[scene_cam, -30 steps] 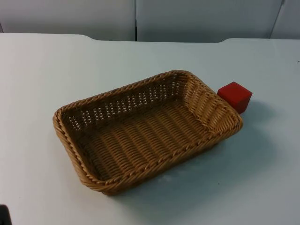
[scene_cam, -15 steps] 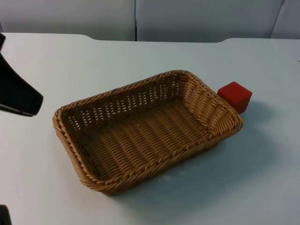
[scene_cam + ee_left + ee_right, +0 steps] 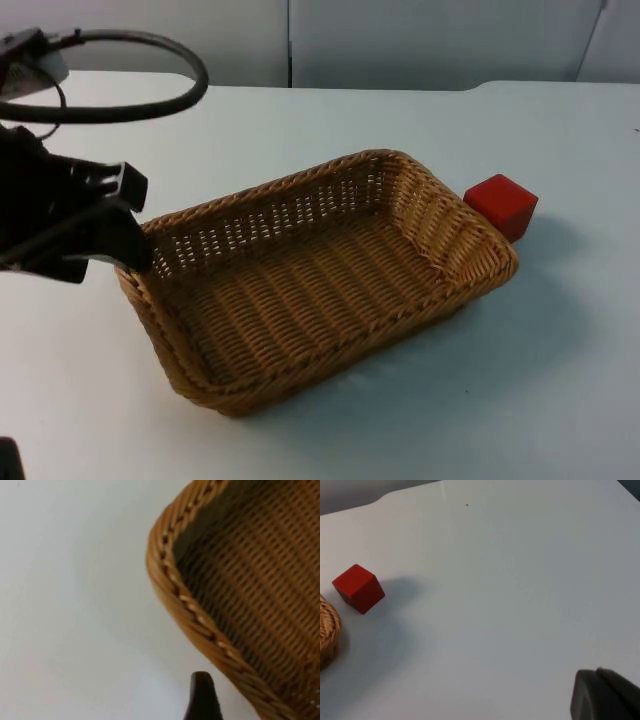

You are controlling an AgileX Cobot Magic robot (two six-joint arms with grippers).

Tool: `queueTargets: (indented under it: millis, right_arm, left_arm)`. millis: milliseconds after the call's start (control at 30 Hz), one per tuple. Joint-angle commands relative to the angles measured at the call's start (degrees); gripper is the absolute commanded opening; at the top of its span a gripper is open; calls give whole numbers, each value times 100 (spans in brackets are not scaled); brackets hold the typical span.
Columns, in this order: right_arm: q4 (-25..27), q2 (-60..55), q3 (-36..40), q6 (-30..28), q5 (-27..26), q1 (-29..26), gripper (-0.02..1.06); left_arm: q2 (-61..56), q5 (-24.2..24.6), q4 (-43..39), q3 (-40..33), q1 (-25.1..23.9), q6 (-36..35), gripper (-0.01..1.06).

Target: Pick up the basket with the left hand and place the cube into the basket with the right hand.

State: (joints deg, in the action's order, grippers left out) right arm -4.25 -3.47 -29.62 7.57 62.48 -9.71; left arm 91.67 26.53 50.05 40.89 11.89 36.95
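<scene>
A rectangular wicker basket rests on the white table, in the middle of the top view. A red cube stands on the table just beyond the basket's right end, close to the rim. My left gripper hangs at the basket's left corner, right by the rim. In the left wrist view that curved rim corner passes close by. My right gripper is shut with nothing in it and waits over bare table, well away from the cube.
The white table ends at a grey partition wall at the back. Bare table lies in front of the basket and to its right.
My left arm has swung in from the left edge of the top view to the basket's left corner. The basket and the cube have stayed put.
</scene>
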Motion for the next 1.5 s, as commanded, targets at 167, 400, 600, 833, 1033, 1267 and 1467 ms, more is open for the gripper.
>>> queueTargets:
  millis: [167,400,600,833,1033,1267,1467]
  right_arm:
    - [-15,33,26,-11,-57,15,0]
    - [-15,33,26,-11,-57,15,0]
    - [-15,33,26,-11,-57,15,0]
    - [-15,33,26,-11,-57,15,0]
    - [-15,33,26,-11,-57,15,0]
    - [-15,33,26,-11,-57,15,0]
    - [-15,33,26,-11,-57,15,0]
  left_arm:
    - [645,-214,-49,119,33,-326,57]
    - [968,203,54,473,33,-640,57]
    - [1110,283,373,585,33,-655,57]
    - [1562,347,372,585,33,-655,57]
    - [1675,249,372,585,33,-421,10]
    - [1675,187,386,742,-34,-290,0]
    - [1664,509,743,1170,-90,-312,0]
